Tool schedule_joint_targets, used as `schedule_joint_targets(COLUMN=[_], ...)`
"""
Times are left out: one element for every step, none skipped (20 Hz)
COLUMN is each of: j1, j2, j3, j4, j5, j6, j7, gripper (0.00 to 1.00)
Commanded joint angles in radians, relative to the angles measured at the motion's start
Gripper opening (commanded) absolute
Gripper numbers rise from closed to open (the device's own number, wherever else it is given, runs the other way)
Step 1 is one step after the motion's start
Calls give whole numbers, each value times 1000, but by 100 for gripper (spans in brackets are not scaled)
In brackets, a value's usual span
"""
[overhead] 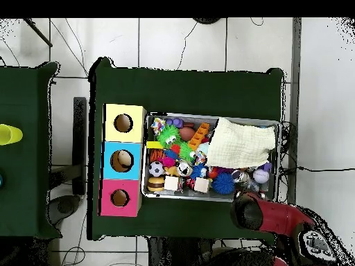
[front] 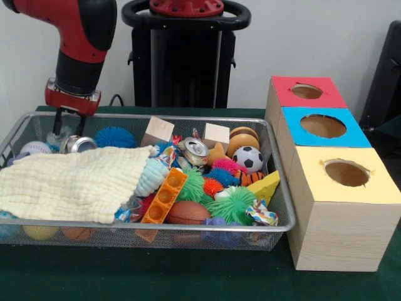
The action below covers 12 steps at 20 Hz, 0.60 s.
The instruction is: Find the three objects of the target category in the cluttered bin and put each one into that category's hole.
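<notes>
Silver can [front: 78, 144] lies just beside the gripper [front: 69, 128]

A cream cloth [overhead: 239, 143] covers the wire bin's [overhead: 212, 197] right half — toys crowd the left.

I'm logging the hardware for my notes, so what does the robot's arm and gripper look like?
The arm has glossy red rounded shells with black joint sections. A red collar sits at the wrist, above a gripper with two thin dark fingers. No markings are legible.
</notes>
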Motion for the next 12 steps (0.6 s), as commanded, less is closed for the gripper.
schedule_joint_targets(j1=[-82,-101,-112,-140,-146,-173,-177,-197,-205,-218,-225,-233], j2=[0,-32,-54,-91,-107,-144,-162,-198,-216,-242,-251,-260], j3=[50,66,78,110,122,156,169,197,211,230,242,254], j4=[21,45,59,84,91,114,123,144,159,172,179,186], j5=[-36,-36,-35,-31,-28,-23,-19,-10,-4,0,4,9], j6=[-42,-35,-24,1,13,34,42,64,75,83,91,100], j7=[101,97,90,74,68,55,52,40,41,36,35,33], gripper=[0,0,0,0,0,0,0,0,0,0,0,0])
